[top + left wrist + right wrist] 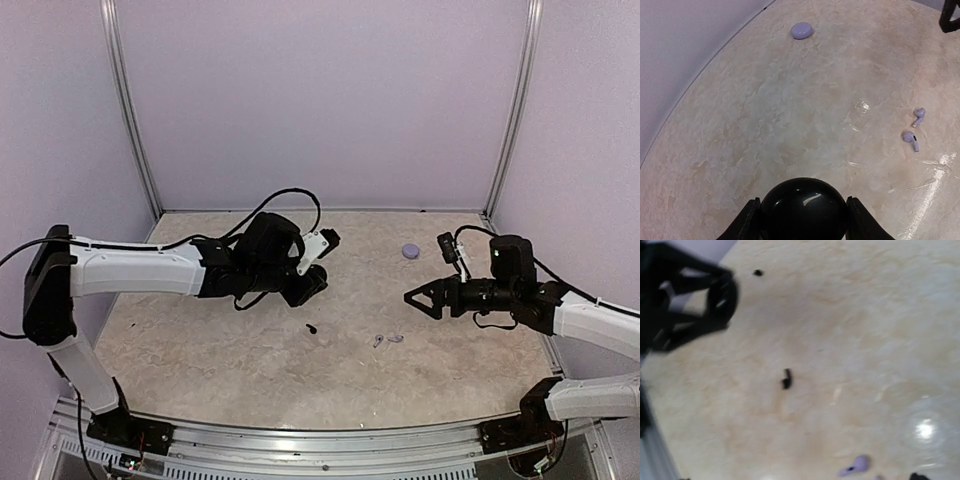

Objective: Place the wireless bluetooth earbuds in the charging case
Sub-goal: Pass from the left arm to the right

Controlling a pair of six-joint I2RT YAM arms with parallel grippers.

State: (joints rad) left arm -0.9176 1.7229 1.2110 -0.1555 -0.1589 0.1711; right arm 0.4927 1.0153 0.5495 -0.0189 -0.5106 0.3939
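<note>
The left pincer [312, 282] was clamped on a black round disc [804, 207], one finger on each side, and held it up off the surface [790, 125]. That disc seemed to be part of the job, so the pincer was probably holding it to pass it to the right pincer. The right pincer [418, 298] held nothing and its fingers were spread wide apart, likely so it was ready to pick something up. The two earbuds [911, 139] lay side by side, not touching, near the right pincer, just ahead of its tips and a little toward the near edge. From the left pincer they were ahead and off to its right. The round purple case [802, 30] sat alone, far ahead of the left pincer and near the right pincer on its back-wall side. It looked shut, so I think it must be opened first. A tiny black bit [786, 379] lay between the two pincers.
</note>
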